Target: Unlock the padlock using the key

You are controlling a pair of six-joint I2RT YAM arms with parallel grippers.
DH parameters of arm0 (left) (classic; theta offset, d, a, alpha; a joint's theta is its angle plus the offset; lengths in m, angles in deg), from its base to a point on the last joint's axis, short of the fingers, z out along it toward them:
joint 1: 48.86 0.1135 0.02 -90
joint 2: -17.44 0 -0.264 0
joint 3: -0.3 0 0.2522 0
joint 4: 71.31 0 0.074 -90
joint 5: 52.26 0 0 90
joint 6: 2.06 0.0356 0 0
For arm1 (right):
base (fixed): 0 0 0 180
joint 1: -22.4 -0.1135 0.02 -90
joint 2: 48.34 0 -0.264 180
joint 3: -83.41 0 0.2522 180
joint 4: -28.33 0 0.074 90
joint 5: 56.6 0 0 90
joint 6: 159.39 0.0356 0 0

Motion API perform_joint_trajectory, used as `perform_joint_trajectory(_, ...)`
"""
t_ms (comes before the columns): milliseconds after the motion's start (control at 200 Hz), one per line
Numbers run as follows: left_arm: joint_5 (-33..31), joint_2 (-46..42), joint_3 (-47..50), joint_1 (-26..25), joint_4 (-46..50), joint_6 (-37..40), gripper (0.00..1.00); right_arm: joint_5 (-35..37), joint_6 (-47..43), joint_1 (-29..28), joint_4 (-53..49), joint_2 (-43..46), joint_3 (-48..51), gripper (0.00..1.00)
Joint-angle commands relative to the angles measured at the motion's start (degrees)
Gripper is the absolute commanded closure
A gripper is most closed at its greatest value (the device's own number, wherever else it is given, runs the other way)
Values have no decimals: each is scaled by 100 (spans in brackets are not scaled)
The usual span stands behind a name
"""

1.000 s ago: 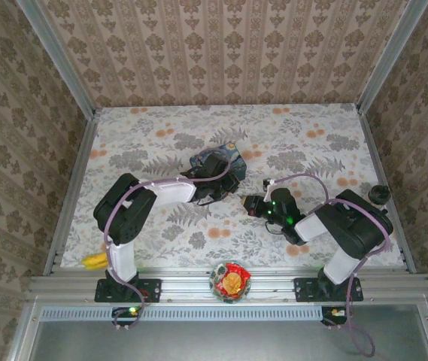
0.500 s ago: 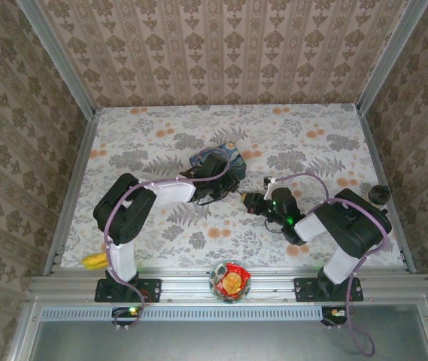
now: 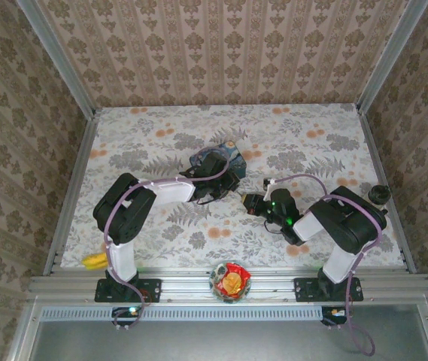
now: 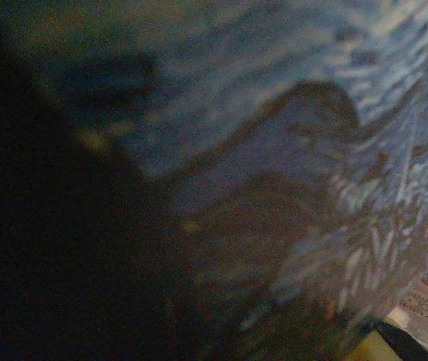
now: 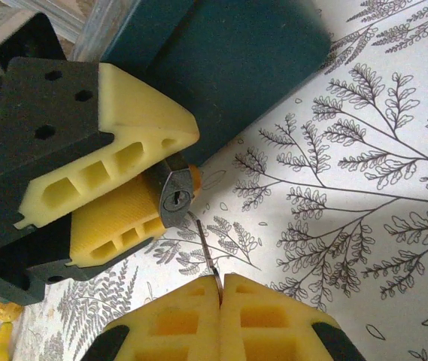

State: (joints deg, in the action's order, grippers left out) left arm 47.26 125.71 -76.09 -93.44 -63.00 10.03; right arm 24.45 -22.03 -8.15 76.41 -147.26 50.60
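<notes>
While left fingers clamp one padlock (keyhole showing), right fingers, one key.

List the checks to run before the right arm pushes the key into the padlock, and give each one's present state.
1. Padlock clamped in the left gripper: ok, it sits between the yellow fingers.
2. Keyhole turned toward the key: ok, it faces the right wrist camera.
3. Key held by the right gripper: ok, the thin blade sticks out of the shut pads.
4. Key tip lined up with the keyhole: not ok, the tip sits off to one side, not yet in.
5. Blade turned to match the slot: cannot tell.
6. Blue box out of the path: ok, it lies behind the padlock.
</notes>
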Motion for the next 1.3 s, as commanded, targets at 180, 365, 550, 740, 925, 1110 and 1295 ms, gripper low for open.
perform_joint_trajectory(180, 384, 146, 104, 31, -176, -311, 100, 253, -15, -30, 293, 72, -21, 100)
perform_joint_trajectory(365, 428, 177, 93, 29, -202, -321, 100, 258, -34, -30, 293, 83, -29, 100)
perform_joint_trajectory(550, 454, 195, 93, 28, -224, -347, 100, 268, -42, -30, 345, 100, -20, 100)
perform_joint_trajectory(740, 489, 230, 86, 28, -249, -365, 100, 284, -60, -30, 363, 114, -44, 100)
perform_joint_trajectory(925, 507, 239, 95, 31, -254, -375, 100, 332, -60, -32, 390, 127, -60, 100)
perform_joint_trajectory(1110, 507, 239, 118, 28, -272, -400, 100, 380, -77, -30, 416, 153, -55, 100)
perform_joint_trajectory(1295, 521, 230, 128, 28, -270, -427, 100, 469, -129, -30, 417, 244, -29, 100)
